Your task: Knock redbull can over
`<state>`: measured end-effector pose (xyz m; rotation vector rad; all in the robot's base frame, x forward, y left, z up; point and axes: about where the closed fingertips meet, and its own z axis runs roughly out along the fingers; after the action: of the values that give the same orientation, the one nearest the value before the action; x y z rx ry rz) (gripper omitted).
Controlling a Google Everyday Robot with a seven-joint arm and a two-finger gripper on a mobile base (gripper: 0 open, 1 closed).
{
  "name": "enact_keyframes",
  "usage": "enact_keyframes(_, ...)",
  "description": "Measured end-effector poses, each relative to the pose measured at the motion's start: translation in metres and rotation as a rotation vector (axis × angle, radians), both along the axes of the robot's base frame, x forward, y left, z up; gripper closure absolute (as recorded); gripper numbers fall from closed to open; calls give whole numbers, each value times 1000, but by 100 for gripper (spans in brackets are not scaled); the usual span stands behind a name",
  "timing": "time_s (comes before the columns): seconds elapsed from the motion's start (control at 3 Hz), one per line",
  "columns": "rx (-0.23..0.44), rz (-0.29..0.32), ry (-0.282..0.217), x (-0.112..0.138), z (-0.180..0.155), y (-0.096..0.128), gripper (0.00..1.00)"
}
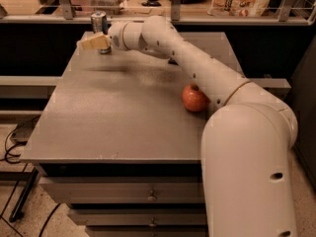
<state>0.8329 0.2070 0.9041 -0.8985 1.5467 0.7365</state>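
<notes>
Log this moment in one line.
can: upright, far-left corner of table | gripper: in front of can | apple: beside arm | knock: not yet done

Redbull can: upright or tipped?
Upright. The can stands at the table's far-left corner, silver top up; the end effector is in front, overlapping its lower part.

I count one redbull can [99, 20]; one apple [195, 98]; one grey table [113, 122] under both, with two drawer knobs [152, 198] on its front; one arm [197, 68] of mine, ending in one gripper [91, 42], just in front of the can.
</notes>
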Motion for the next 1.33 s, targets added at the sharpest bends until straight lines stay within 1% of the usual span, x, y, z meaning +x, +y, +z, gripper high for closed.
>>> enact_keyframes(0.33, -4, 13, -18, 0, 6, 7, 39)
enact_keyframes(0.67, -5, 8, -29, -1, 10, 6, 63)
enact_keyframes(1.0, -37, 0, -45, -6, 20, -6, 87)
enact_keyframes(1.33, -151, 15, -62, -18, 43, -20, 100)
